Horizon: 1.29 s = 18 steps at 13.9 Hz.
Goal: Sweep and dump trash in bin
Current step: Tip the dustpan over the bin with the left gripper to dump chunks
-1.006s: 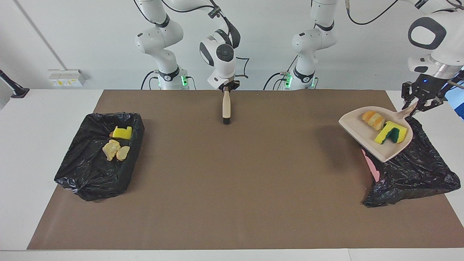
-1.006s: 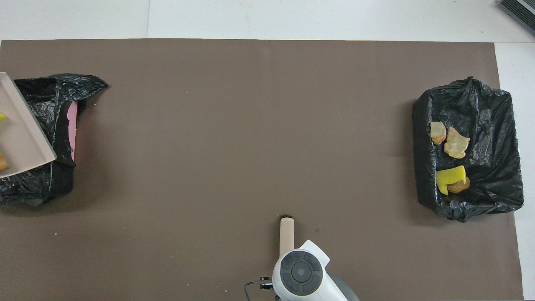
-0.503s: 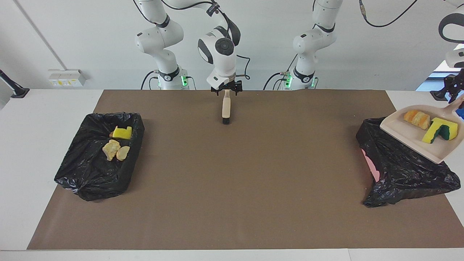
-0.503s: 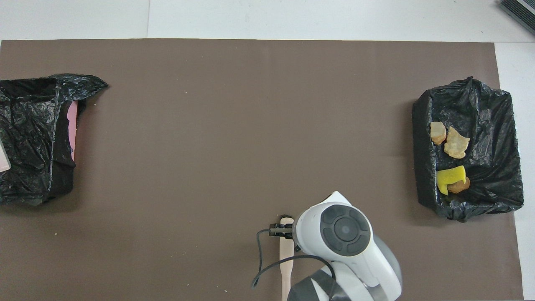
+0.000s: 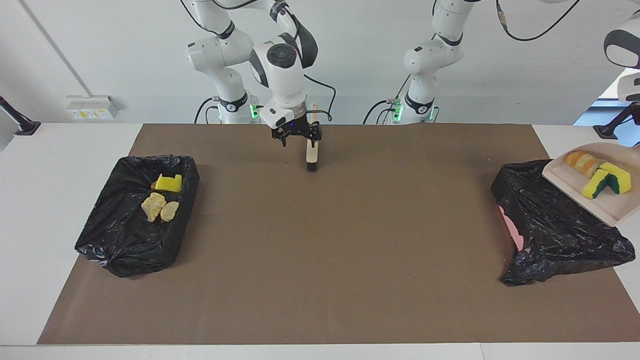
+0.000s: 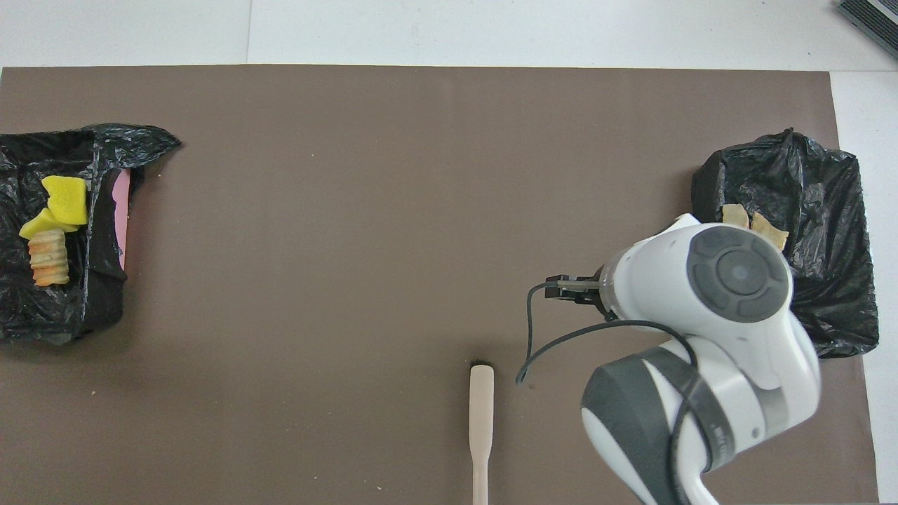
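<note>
The beige brush point(image 5: 312, 151) point(image 6: 481, 414) lies alone on the brown mat close to the robots. My right gripper point(image 5: 297, 140) point(image 6: 570, 287) hangs open high above the mat, clear of its handle. A beige dustpan point(image 5: 605, 207) hovers tilted over the black-lined bin point(image 5: 555, 235) point(image 6: 49, 308) at the left arm's end, carrying trash: an orange bread lump point(image 5: 580, 161) and a yellow-green sponge point(image 5: 606, 181). My left gripper is cut off at the view's edge. In the overhead view no dustpan shows, and a sponge point(image 6: 64, 198) and bread lump point(image 6: 49, 258) lie against that bin's liner.
A second black-lined bin point(image 5: 125, 245) point(image 6: 835, 182) at the right arm's end holds a yellow sponge chunk point(image 5: 168, 183) and tan lumps point(image 5: 153, 206). My right arm covers much of it from above. A pink wall point(image 5: 510, 227) shows where the other bin's liner sags.
My right gripper opened, let go of the brush and swung toward the right arm's end. The left arm carried the dustpan outward over its bin; from above, trash now shows in that bin.
</note>
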### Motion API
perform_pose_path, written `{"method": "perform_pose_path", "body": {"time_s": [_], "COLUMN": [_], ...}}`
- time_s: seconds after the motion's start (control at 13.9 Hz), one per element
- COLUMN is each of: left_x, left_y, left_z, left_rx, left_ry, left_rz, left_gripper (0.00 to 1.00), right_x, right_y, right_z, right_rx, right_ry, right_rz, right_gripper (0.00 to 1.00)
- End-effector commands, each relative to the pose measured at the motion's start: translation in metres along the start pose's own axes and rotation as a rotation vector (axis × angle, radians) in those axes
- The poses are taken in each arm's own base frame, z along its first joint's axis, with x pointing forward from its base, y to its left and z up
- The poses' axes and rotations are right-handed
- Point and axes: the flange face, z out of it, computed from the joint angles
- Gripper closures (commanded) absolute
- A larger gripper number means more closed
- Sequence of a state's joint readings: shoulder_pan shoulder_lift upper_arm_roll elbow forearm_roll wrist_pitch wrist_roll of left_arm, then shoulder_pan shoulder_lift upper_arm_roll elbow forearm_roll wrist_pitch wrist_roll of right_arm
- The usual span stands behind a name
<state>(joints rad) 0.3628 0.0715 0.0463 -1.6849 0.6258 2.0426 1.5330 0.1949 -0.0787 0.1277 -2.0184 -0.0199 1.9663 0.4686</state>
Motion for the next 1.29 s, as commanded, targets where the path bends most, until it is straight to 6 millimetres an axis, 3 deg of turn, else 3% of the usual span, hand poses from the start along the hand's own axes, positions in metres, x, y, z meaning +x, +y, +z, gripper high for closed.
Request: {"method": "perform_pose_path", "body": {"time_s": [0.0, 0.07, 0.29, 0.57, 0.72, 0.93, 1.22], "left_x": [-0.004, -0.002, 0.025, 0.027, 0.022, 0.021, 0.086], "left_y": [0.003, 0.001, -0.005, -0.003, 0.001, 0.015, 0.044], "left_z": [-0.002, -0.006, -0.03, -0.05, -0.066, -0.091, -0.115], "left_rx": [-0.012, -0.014, -0.035, -0.07, -0.069, -0.086, -0.252], "left_ry": [-0.088, -0.128, -0.209, -0.169, -0.038, 0.111, 0.278], "left_rz": [0.027, 0.054, 0.132, 0.073, -0.001, -0.073, -0.37], "left_gripper": [1.0, 1.0, 1.0, 1.0, 1.0, 1.0, 1.0], "right_x": [0.037, 0.042, 0.057, 0.055, 0.041, 0.028, 0.029], "right_y": [0.056, 0.074, 0.155, 0.223, 0.232, 0.241, 0.239], "right_z": [-0.042, -0.052, -0.092, -0.15, -0.177, -0.174, -0.176], "right_rx": [-0.019, -0.023, -0.027, -0.029, -0.03, -0.009, -0.018], "right_ry": [0.005, -0.01, 0.004, -0.013, -0.072, -0.088, -0.082], "right_rz": [-0.017, -0.019, 0.045, -0.005, -0.031, -0.017, -0.014], "right_gripper": [0.0, 0.0, 0.0, 0.0, 0.0, 0.0, 0.0]}}
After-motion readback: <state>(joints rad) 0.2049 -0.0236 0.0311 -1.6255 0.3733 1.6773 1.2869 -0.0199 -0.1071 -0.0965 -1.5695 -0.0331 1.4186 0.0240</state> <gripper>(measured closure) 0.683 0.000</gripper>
